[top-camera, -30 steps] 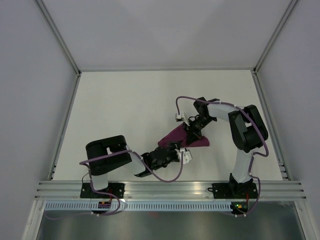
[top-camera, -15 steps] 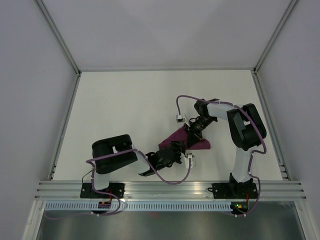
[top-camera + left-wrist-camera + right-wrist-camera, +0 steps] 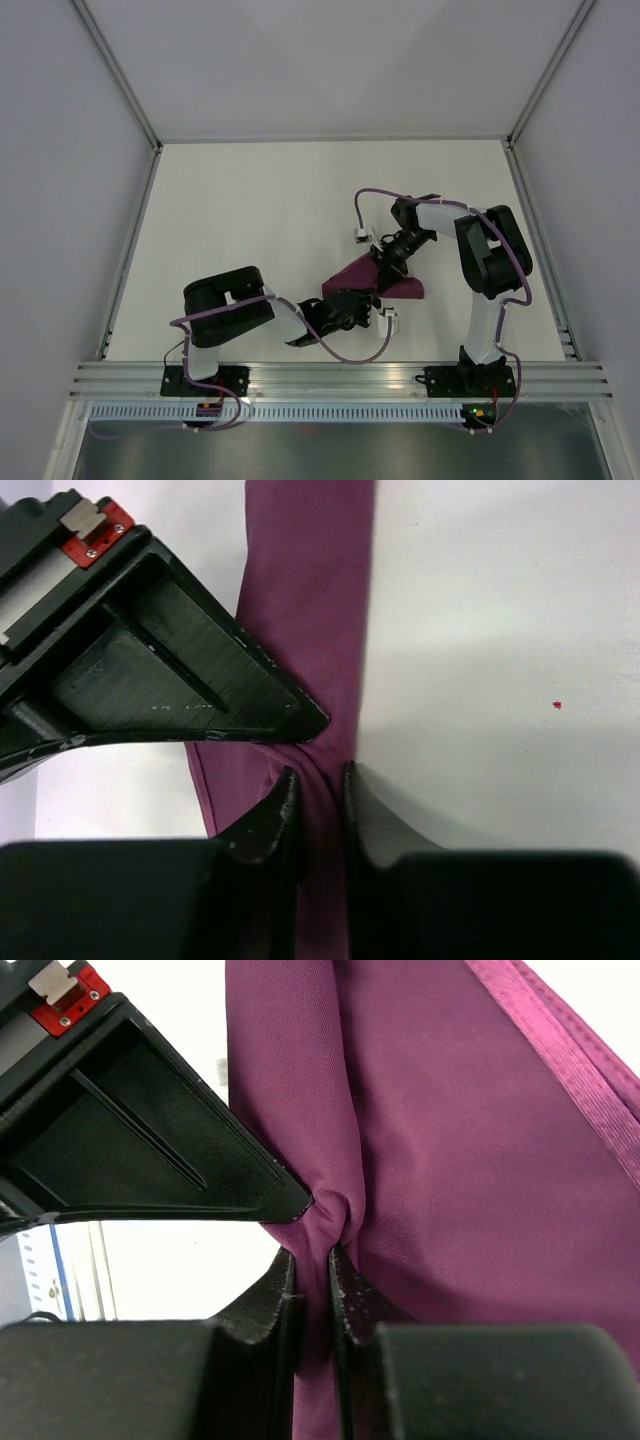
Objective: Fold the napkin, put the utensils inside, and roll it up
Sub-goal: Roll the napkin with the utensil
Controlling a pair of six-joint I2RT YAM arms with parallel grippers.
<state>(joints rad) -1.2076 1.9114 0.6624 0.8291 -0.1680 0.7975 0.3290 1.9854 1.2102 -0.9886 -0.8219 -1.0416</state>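
Purple napkin (image 3: pixel 372 277) bunched into a narrow heap on the table (image 3: pixel 250 200), right of centre, between both arms. Pinched at its near edge by the left gripper (image 3: pixel 318 770), fingers clenched on a fold. Gripped at its near edge by the right gripper (image 3: pixel 315 1235), cloth puckered between tightly closed fingers.

A white table (image 3: pixel 250 200) sits boxed in by pale grey walls (image 3: pixel 60 200) on three sides, aluminium posts (image 3: pixel 115 70) rising from the far corners, a ribbed metal rail (image 3: pixel 340 380) along its near edge, under soft, even light.
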